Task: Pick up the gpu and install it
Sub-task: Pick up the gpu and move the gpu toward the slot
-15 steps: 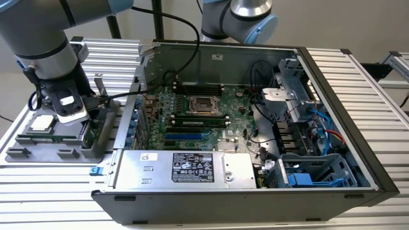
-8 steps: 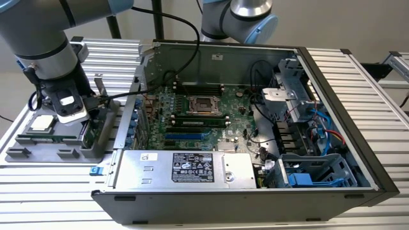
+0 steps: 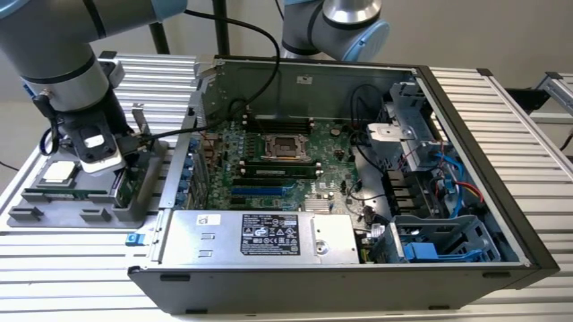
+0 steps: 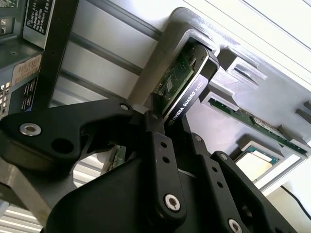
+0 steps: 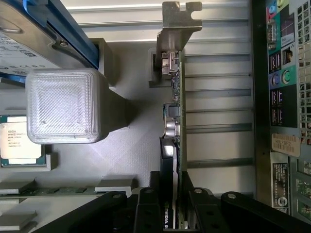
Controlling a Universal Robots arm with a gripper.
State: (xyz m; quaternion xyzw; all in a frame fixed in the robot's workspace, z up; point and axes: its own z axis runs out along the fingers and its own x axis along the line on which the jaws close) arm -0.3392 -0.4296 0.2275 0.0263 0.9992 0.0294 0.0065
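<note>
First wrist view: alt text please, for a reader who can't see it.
The gripper has its jaws closed on the gpu, a green card seen edge-on, standing in a grey parts holder with its silver bracket at the far end. A computer case's port panel is on one side of it, a processor on the other.

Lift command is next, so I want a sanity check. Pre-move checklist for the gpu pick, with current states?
1. Gripper centred on the gpu: ok, one of the fingers on each side.
2. Fingers closed on the card: ok, no gap visible in the first wrist view.
3. Gpu upright in the grey holder: ok, not yet lifted.
4. Bracket clear of the holder block beside it: cannot tell.
5. Computer case open, expansion slots unoccupied: ok.
</note>
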